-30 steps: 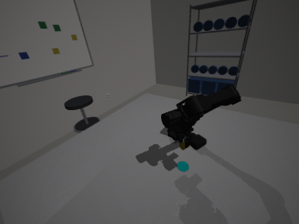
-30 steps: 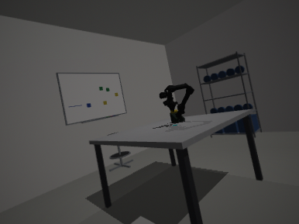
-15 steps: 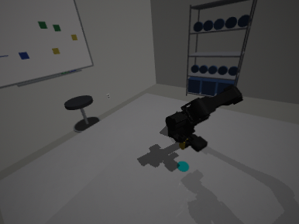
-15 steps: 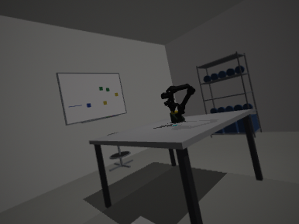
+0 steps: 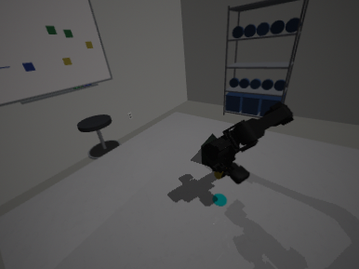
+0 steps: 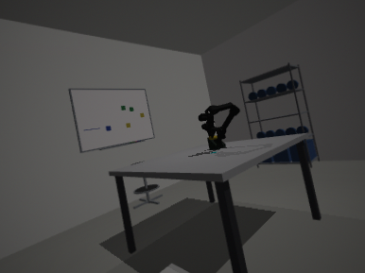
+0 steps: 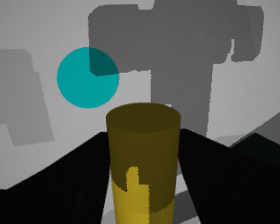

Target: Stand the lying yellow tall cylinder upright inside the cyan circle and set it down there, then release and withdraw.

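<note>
The black parallel-jaw gripper [image 7: 144,178] has its jaws clamped on the smooth yellow tall cylinder [image 7: 143,166], one dark finger [image 7: 75,185] on each flank, and the cylinder is carried above the pale grey table top [image 5: 116,213] rather than lying on it. So the pick-up looks done, and the cylinder seems turned end-on toward the table in the wrist view, which suggests the uprighting is well under way. What is left is the placing itself: the flat cyan circle [image 7: 86,77] sits at about ten o'clock from the cylinder in the wrist view, near but not under it, so the arm must shift over, lower, let go and pull back. In the top view the circle [image 5: 219,199] lies at about six o'clock from the gripper [image 5: 223,170], just beyond the hand, partly crossed by the arm's shadow. In the dim exterior view it is hard to tell how high the cylinder hangs over the surface. Nothing stands between the cylinder and the circle; only shadows fall across that patch. Farther off, well apart from the work, are a round black stool [image 5: 95,124] at nine o'clock from the arm, a white wall board [image 5: 42,8] with coloured squares, and a grey metal shelf rack [image 5: 229,60] holding dark blue balls at twelve o'clock.
</note>
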Robot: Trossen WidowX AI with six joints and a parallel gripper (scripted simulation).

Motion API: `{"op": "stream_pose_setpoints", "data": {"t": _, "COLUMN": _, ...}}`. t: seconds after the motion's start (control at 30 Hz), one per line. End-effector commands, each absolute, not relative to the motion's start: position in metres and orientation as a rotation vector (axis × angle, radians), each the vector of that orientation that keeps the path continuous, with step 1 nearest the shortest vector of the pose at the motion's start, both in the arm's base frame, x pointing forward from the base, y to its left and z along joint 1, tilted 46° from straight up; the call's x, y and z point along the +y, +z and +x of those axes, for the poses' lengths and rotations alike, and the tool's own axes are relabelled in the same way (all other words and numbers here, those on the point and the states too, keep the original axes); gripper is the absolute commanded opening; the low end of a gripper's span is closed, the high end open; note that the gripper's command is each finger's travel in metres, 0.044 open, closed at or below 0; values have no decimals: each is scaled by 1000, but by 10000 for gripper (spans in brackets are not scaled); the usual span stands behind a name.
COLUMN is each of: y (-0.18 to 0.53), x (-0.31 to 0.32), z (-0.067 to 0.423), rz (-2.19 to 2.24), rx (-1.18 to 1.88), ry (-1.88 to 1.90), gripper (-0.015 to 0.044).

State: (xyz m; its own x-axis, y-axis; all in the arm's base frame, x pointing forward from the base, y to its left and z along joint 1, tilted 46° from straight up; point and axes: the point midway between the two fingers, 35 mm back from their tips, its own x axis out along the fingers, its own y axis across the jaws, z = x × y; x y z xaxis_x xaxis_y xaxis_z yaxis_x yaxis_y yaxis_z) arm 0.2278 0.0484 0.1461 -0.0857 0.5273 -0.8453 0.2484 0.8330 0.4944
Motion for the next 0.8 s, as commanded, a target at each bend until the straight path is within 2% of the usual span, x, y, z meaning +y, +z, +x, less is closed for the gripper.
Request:
{"op": "stream_pose_setpoints", "data": {"t": 0.0, "y": 144, "x": 48, "z": 226, "rz": 593, "rx": 1669, "ry": 238, "gripper": 105}}
{"op": "stream_pose_setpoints", "data": {"t": 0.77, "y": 135, "x": 50, "z": 218, "rz": 482, "rx": 1618, "ry": 141, "gripper": 105}}
